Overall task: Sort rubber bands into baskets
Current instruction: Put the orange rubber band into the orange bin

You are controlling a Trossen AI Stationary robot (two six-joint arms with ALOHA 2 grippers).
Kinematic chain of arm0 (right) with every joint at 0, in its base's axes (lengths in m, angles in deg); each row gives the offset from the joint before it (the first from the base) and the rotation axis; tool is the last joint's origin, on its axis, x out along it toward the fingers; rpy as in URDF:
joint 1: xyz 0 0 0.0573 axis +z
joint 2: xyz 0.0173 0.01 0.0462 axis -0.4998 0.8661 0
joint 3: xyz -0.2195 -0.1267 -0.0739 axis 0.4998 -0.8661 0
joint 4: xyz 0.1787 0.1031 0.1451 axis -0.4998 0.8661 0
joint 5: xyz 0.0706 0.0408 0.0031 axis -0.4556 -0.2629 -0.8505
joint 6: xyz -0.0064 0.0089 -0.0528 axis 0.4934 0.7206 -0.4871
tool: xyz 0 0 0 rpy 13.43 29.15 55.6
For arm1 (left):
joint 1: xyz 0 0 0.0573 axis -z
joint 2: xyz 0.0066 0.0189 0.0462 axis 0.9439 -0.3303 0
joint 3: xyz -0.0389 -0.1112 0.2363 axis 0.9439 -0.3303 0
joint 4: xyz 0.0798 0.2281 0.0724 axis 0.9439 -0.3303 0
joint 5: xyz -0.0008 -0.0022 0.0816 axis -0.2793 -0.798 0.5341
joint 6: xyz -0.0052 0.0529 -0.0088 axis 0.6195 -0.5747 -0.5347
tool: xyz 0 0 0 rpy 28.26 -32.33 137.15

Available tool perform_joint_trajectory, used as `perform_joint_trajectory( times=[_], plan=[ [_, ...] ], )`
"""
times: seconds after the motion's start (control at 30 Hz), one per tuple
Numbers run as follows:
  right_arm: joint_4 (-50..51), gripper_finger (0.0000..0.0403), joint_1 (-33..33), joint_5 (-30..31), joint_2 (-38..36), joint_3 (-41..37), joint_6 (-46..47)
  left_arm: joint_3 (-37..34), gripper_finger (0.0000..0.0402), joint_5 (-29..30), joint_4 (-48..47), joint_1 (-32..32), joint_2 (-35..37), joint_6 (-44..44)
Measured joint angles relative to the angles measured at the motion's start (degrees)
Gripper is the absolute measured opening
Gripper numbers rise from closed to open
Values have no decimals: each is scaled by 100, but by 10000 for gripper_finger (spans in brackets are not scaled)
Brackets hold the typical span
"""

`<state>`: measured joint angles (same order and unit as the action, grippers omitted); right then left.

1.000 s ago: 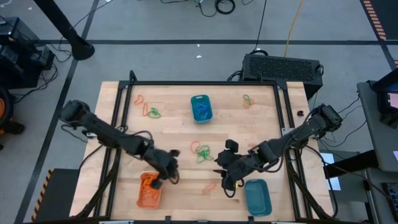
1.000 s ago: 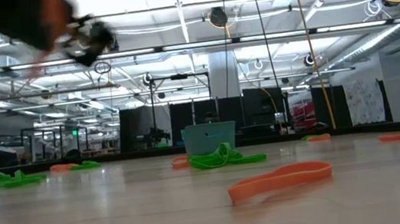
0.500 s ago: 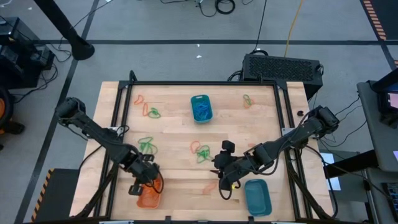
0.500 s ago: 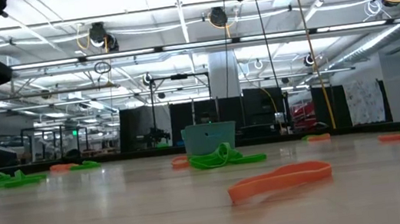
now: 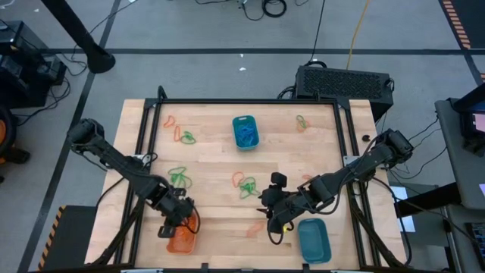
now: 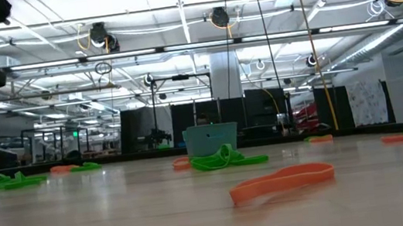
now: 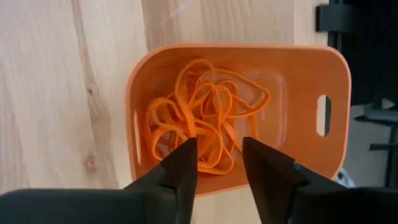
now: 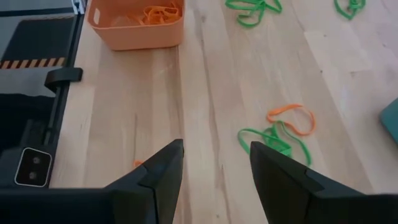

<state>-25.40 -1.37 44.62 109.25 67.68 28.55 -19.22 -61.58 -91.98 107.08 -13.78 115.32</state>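
Wooden worktop [image 5: 212, 152] is occupied by three baskets: a teal one [image 5: 244, 131] at the far edge, another teal one [image 5: 314, 238] and an orange basket [image 5: 180, 240] at the near edge. Left gripper [image 7: 219, 163] is held above the orange basket, jaws apart over the orange rubber bands [image 7: 202, 121] piled inside. Right gripper [image 8: 214, 163] is poised over bare wood, jaws apart and empty, near a green-and-orange tangle [image 8: 280, 134].

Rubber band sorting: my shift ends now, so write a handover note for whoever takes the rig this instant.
Left end effector: open, empty, above the orange basket.
Right end effector: open, empty, over bare table near the empty teal basket.
Done: the orange basket holds a pile of orange bands; the far teal basket holds blue bands.
Left: the green and orange clusters at mid-table, green bands at left, pairs in both far corners, one orange band near the front.
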Motion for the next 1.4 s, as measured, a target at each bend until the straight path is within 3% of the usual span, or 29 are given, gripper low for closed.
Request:
perform_joint_trajectory(
  times=[0.33,0.43,0.6,0.77,0.87,1.0,1.27,1.4],
  plan=[
    [90,178,0,-10,0,0,-74,0,162,-572,15,-144,0,-69],
    [318,178,-11,-47,-20,0,260,0,161,-481,187,-222,2,-277],
    [1703,178,-164,-251,-87,0,1461,0,161,321,1038,-315,139,-1538],
    [3494,178,-488,-362,-92,-117,2503,-77,161,1854,1655,-438,684,-2951],
    [3886,178,-845,-771,-90,-357,2619,-507,161,2231,2816,-640,1134,-3826],
    [3696,178,-1436,-1073,-85,-903,2094,-1161,161,2010,4472,-1206,1616,-4581],
    [3493,178,-3123,-147,-88,-1032,1146,-2233,161,1718,6405,-2328,1810,-3933],
    [3265,178,-4357,-155,-105,-1038,593,-2547,161,1700,6908,-2522,1766,-3597]
  ],
)
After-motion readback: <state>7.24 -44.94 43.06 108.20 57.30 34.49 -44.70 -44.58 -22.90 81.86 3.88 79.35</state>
